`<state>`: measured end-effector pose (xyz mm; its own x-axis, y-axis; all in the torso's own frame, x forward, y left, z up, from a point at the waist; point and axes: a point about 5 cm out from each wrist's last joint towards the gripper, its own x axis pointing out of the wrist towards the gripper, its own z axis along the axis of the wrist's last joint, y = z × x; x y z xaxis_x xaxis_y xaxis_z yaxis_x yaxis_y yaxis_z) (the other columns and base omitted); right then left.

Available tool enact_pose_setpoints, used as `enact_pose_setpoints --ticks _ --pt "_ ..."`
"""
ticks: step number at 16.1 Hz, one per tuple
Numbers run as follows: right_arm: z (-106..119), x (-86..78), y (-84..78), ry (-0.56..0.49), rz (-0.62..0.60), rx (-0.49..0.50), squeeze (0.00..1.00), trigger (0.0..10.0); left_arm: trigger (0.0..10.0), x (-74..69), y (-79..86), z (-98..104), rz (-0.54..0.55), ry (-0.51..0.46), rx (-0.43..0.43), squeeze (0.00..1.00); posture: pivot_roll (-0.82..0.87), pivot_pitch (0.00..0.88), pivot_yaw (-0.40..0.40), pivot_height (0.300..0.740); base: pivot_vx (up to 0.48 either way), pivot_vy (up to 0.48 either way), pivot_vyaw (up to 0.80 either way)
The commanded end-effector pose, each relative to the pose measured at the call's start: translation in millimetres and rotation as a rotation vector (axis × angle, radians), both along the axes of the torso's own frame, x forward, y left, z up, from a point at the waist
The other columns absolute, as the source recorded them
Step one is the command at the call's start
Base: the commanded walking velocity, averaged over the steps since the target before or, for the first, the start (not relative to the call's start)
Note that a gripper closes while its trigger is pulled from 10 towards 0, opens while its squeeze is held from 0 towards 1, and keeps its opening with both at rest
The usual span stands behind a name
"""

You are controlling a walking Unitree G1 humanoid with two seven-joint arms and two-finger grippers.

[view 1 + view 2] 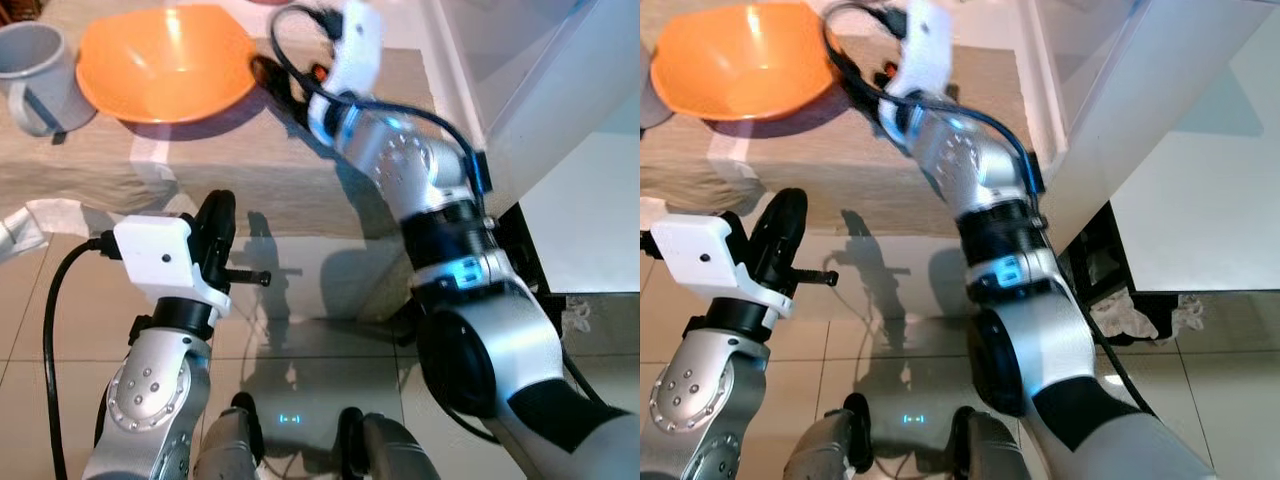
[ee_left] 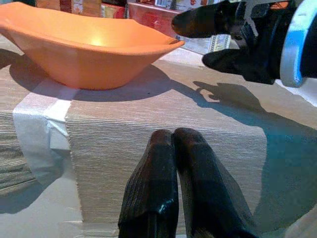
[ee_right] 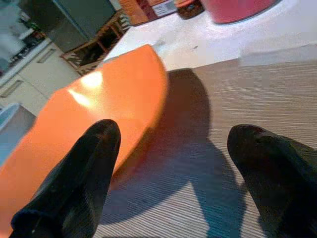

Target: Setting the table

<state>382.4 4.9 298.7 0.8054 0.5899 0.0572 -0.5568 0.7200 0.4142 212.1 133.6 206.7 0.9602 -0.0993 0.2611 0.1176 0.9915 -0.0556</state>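
An orange bowl (image 1: 165, 60) stands on a beige striped runner (image 1: 200, 170) on the table. Left of it is a grey mug (image 1: 35, 70). My right gripper (image 3: 173, 134) is stretched out over the runner, just right of the bowl's rim. It is open, with one finger (image 3: 79, 183) close beside the bowl's side (image 3: 99, 109) and nothing held. My left gripper (image 2: 173, 135) is shut and empty. It is held low in front of the table's near edge and points at the runner below the bowl (image 2: 89, 49).
A white cabinet (image 1: 560, 120) rises close on the right of the table. Glossy floor tiles (image 1: 300, 330) lie below the table edge. A red pot (image 3: 237, 7) and packets (image 2: 158, 15) stand at the table's far side. A white strip (image 2: 37, 129) borders the runner.
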Motion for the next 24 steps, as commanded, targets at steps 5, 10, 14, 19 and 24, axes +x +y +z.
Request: enact_pose_setpoints --ticks 5,10,14,19,24 --pt "0.0 3.5 10.3 0.086 0.02 0.033 0.0 10.0 10.0 -3.9 -2.9 1.0 0.009 0.007 -0.003 0.0 -0.01 0.29 -0.097 0.74 0.0 0.0 0.0" --pt "15.1 0.5 25.9 0.128 0.078 0.105 0.0 5.3 10.0 -4.5 -5.9 0.9 0.007 0.008 -0.009 0.0 -0.01 0.288 -0.103 0.74 0.0 0.0 0.0" --pt "-2.1 0.9 32.4 0.255 0.056 0.033 0.0 0.0 10.0 -4.6 -6.4 2.0 0.015 0.004 -0.013 0.0 -0.01 0.288 -0.112 0.74 0.0 0.0 0.0" --pt "-11.0 2.3 30.9 0.344 0.058 0.067 0.0 0.0 10.0 -6.1 -7.2 3.4 0.021 -0.002 -0.021 0.0 -0.01 0.29 -0.117 0.74 0.0 0.0 0.0" --pt "-20.0 5.7 24.4 0.396 0.022 0.11 0.0 0.0 10.0 -6.9 -7.2 4.8 0.03 -0.007 -0.026 0.0 -0.01 0.296 -0.121 0.74 0.0 0.0 0.0"
